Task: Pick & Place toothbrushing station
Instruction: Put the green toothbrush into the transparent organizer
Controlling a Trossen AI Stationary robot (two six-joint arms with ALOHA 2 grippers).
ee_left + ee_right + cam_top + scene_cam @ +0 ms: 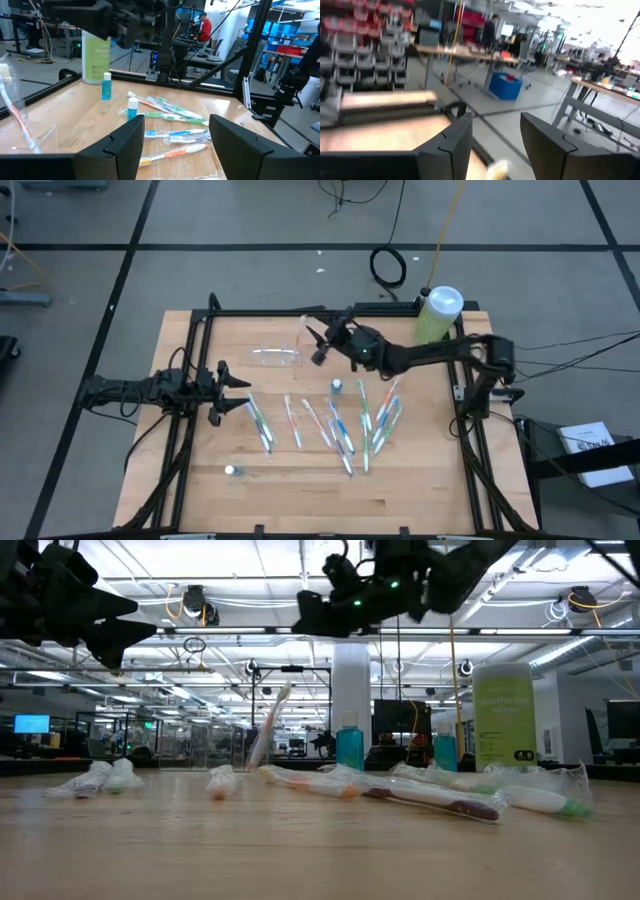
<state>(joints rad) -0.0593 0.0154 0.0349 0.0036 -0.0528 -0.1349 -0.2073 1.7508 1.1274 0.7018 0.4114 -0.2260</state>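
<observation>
Station (277, 356) lies with its long axis across the table; right hand (318, 340) gapes empty beside it.

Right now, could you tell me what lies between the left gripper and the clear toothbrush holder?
In the high view, only bare wooden tabletop lies between the left gripper and the clear toothbrush holder; the wrapped toothbrushes lie nearer the table's front.

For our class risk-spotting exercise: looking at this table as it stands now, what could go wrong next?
1. The right hand hangs open right beside the clear toothbrushing station, which holds one toothbrush; a small swing could tip it.
2. The loose toothbrushes lie crowded and overlapping; a pick may drag a neighbour along.
3. The small blue bottle stands upright among them and might get knocked over.
</observation>
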